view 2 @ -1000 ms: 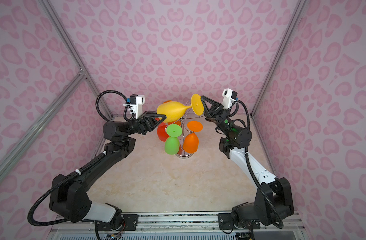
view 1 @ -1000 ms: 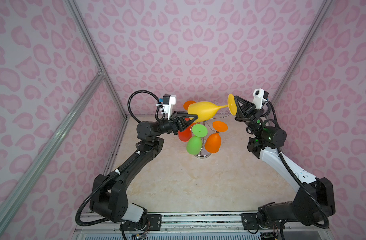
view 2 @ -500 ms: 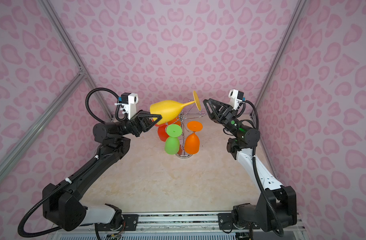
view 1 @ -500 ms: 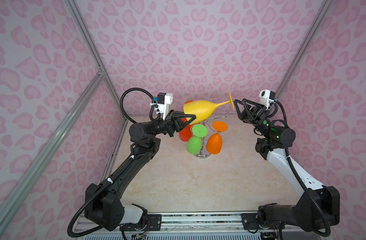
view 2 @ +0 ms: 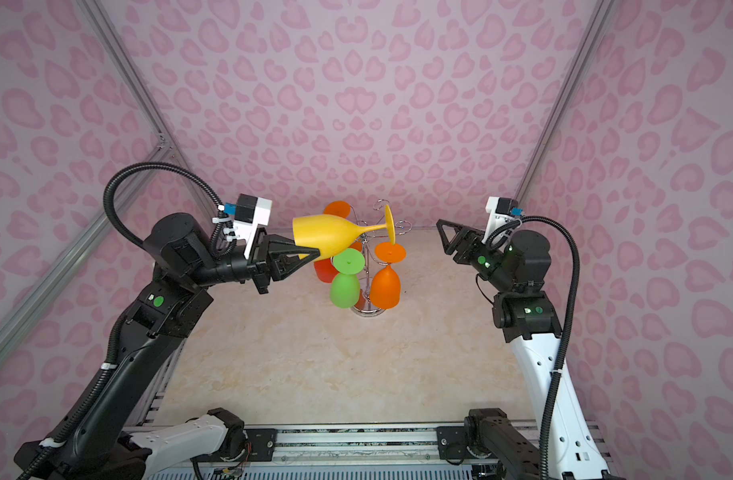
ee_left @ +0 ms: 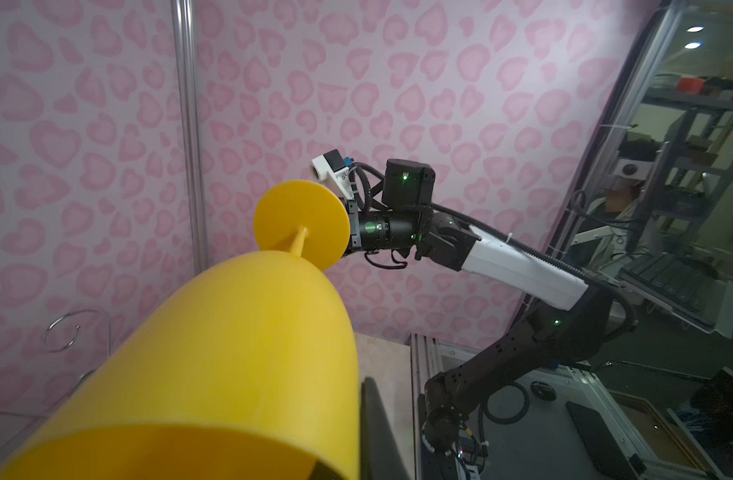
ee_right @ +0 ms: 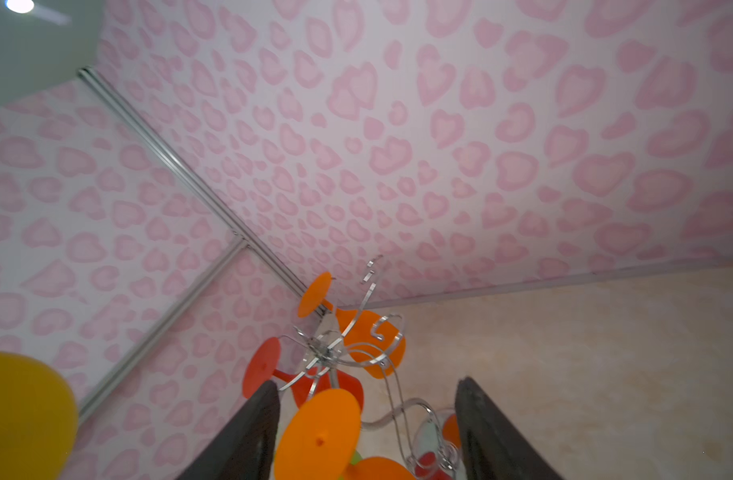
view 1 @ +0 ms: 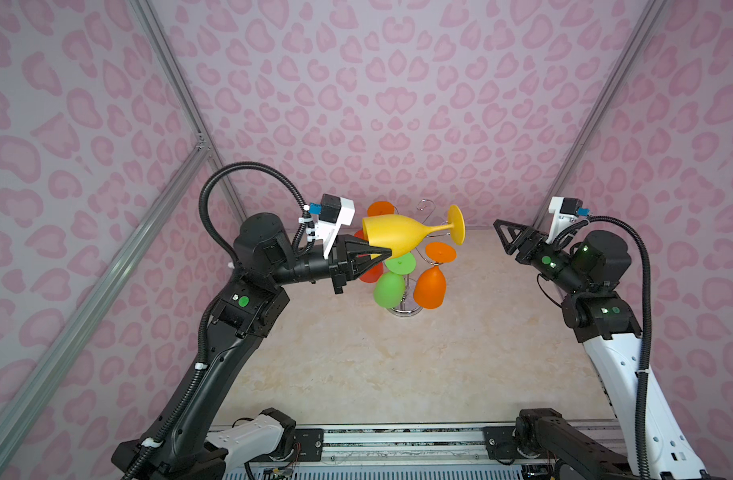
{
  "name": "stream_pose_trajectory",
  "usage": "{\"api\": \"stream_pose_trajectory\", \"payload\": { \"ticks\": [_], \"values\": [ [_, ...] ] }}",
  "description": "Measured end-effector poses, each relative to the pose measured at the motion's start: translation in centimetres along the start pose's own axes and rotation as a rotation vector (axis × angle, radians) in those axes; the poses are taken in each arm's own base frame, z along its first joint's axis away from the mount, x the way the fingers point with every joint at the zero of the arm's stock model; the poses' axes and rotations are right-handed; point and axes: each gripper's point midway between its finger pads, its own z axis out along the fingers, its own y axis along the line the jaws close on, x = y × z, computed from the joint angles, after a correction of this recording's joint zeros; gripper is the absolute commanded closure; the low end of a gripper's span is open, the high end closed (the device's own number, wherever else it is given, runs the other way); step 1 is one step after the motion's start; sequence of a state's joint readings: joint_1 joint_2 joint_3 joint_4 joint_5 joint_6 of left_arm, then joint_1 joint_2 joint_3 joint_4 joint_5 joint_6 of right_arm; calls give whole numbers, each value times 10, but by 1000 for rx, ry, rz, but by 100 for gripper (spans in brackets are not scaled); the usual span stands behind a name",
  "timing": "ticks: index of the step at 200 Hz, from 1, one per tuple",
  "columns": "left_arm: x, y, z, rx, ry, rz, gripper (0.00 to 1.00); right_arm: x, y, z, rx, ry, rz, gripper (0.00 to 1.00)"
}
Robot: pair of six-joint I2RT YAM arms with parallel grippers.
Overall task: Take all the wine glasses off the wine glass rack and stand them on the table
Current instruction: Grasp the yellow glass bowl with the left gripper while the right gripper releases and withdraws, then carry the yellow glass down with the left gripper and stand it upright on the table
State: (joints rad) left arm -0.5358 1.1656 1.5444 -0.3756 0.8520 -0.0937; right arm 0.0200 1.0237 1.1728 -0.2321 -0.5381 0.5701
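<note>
Yellow wine glass point(view 1: 402, 239): off the wine glass rack point(view 1: 406, 311), held level in the air near its top hooks, bowl rim pinched by the left end effector point(view 1: 377, 255); right end effector point(view 1: 501, 237) spread, empty, well apart; set-down on the desk point(view 1: 377, 374) judged outstanding.

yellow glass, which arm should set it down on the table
Left. The left fingers are shut on the rim of the yellow glass, holding it off the rack; the right fingers are open, touching nothing.
</note>
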Motion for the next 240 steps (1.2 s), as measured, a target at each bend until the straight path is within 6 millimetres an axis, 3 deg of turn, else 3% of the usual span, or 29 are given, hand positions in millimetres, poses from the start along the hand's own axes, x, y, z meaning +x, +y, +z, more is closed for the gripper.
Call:
{"api": "stream_pose_trajectory", "payload": {
  "ticks": [7,30,58,86,116,130,146,163,182,240],
  "values": [
    [13,1,4,-31,52,-2,98,14,-18,0,61,36,8,35],
    [67,-3,19,-84,274,3,98,36,-48,-4,161,92,10,35],
    [118,-20,28,-80,499,47,98,45,-68,-10,230,118,14,35],
    [166,-29,35,-89,720,92,98,43,-75,-13,252,114,5,35],
    [185,-26,26,-121,821,113,98,43,-76,-13,256,113,1,35],
    [204,-29,35,-113,910,131,98,47,-81,-12,258,121,10,35],
    [244,-29,46,-86,1055,121,98,54,-89,-10,270,139,27,35],
    [265,-18,43,-132,1163,121,98,58,-92,-10,273,150,38,35],
    [287,-19,49,-119,1260,127,98,60,-94,-10,274,152,45,35],
    [318,-9,51,-147,1414,144,98,60,-100,-15,292,141,52,35]
  ]
}}
